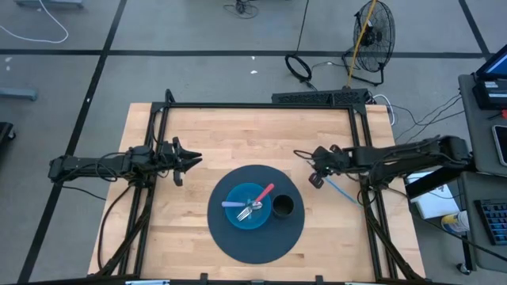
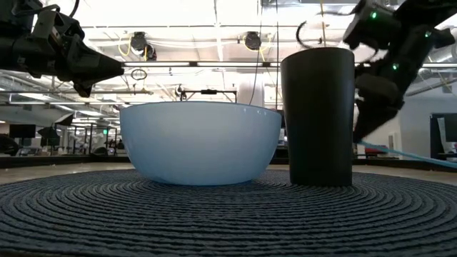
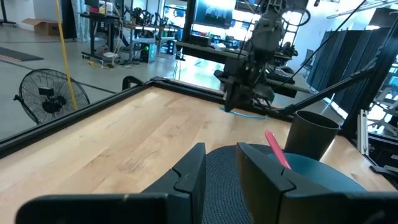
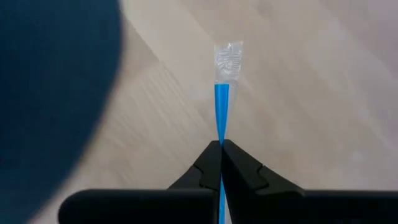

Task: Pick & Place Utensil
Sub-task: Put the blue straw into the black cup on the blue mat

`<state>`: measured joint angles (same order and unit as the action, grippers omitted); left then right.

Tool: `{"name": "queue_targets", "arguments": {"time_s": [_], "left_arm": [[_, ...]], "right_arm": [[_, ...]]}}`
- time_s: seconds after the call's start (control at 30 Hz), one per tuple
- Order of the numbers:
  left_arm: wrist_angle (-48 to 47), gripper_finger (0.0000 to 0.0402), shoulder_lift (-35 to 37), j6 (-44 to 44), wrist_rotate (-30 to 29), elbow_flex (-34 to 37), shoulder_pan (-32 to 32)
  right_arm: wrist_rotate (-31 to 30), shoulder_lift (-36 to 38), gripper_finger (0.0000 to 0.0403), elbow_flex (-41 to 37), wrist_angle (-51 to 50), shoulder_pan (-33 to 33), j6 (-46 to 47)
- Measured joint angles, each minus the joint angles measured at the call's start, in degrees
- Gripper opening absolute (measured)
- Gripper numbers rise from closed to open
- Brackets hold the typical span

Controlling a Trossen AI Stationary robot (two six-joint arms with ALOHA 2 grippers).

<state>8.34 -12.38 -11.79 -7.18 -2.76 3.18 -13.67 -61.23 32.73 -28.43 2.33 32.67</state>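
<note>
One blue-handled utensil (image 4: 222, 106) projects lengthwise from the right gripper (image 4: 221, 146).

Looking forward past our own left pincer (image 3: 221, 165), we see its two dark fingers (image 3: 189, 171) standing a little apart with nothing between them. Just beyond them lies a dark round woven mat (image 3: 217, 168) on the pale wooden tabletop (image 3: 137, 130). On the mat sits a blue bowl (image 3: 323, 177) with a red-handled utensil (image 3: 277, 149) leaning out over its rim, and just beside the bowl stands a dark cup (image 3: 314, 134), upright. Farther off, the other arm (image 3: 255, 56) reaches down near the tabletop's far edge, with a thin blue utensil (image 3: 245, 113) at its tip (how it is gripped we cannot tell here). A floor fan (image 3: 46, 96) stands off the tabletop in the room behind.
</note>
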Motion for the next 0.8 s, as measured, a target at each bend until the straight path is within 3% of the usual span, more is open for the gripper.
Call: {"name": "queue_targets", "arguments": {"time_s": [0.5,0.8], "left_arm": [[0.4,0.0093,0.0,0.0,-0.1,0.0,0.0],[0.4,0.0093,0.0,-0.1,-0.4,0.0,0.0]], "right_arm": [[0.0,11.7,0.0000,0.7,13.3,0.0,-9.7],[0.0,12.9,0.0000,9.1,13.6,0.0,-17.4]]}}
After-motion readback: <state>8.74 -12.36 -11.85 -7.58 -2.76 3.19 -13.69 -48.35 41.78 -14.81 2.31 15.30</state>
